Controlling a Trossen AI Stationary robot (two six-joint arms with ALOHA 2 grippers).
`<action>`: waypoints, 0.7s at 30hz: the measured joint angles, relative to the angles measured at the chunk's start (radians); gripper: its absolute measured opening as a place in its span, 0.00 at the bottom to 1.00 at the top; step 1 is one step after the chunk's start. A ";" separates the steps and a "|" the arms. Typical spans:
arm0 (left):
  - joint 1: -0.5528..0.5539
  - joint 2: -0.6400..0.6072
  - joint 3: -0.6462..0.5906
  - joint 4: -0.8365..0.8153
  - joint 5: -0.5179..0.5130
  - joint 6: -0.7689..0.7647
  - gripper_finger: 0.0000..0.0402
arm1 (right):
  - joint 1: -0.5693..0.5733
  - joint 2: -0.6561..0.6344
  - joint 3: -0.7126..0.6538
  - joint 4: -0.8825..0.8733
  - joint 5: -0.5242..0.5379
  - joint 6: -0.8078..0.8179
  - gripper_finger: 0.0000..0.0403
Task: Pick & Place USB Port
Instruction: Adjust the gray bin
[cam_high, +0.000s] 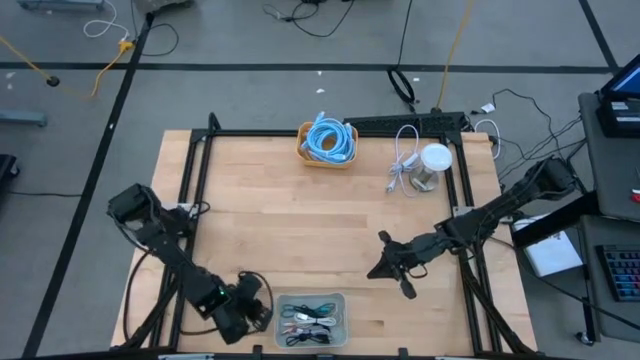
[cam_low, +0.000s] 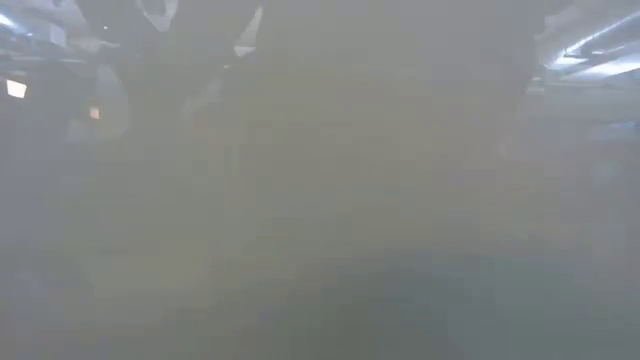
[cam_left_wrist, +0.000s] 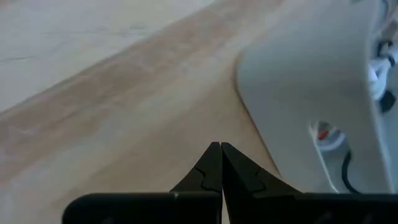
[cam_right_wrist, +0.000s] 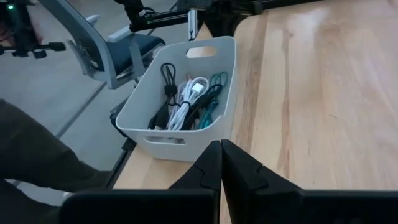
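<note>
A white bin (cam_high: 312, 318) with several cables in it stands at the table's near edge; the right wrist view looks into the bin (cam_right_wrist: 186, 99). Among its cables (cam_right_wrist: 189, 102) I cannot pick out a USB port. My left gripper (cam_high: 262, 312) is shut and hangs just left of the bin, tipped down at the wood; its wrist view shows the bin's wall (cam_left_wrist: 298, 93) close beside the left gripper (cam_left_wrist: 221, 155). My right gripper (cam_high: 374, 271) is shut with nothing in it, above the table right of the bin and pointing toward it; its fingertips (cam_right_wrist: 221, 152) show in the right wrist view.
At the far edge stands a tan basket (cam_high: 326, 143) holding a coiled blue cable. Right of it lie a white cable (cam_high: 402, 165) and a white round container (cam_high: 432, 166). Bare wood (cam_high: 300, 230) fills the table's middle. The low view is fogged over.
</note>
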 joint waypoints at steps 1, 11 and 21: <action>0.003 0.009 0.016 0.007 0.007 0.015 0.00 | 0.003 0.000 0.000 0.000 0.008 0.001 0.00; 0.063 0.102 0.131 -0.003 0.062 0.135 0.00 | 0.028 0.000 0.000 -0.003 0.028 0.012 0.00; 0.085 0.112 0.175 0.001 0.081 0.181 0.00 | 0.071 0.000 -0.001 -0.038 0.074 0.023 0.00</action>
